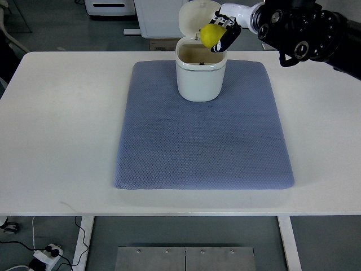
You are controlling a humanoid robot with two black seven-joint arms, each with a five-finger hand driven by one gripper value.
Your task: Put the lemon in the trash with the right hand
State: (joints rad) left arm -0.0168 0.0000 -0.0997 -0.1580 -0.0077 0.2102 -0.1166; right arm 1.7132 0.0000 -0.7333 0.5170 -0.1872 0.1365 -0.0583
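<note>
A yellow lemon (211, 35) is held in my right hand (221, 32), whose fingers curl around it. The hand hangs just above the right rim of a white trash bin (199, 79) with its lid (194, 18) flipped open at the back. The bin stands at the far end of a blue-grey mat (203, 135). My right arm (304, 31) comes in from the upper right. The left arm does not show.
The mat lies on a white table (62, 124). White cabinets (161, 17) stand behind the table's far edge. A power strip and cables (45, 257) lie on the floor at the lower left.
</note>
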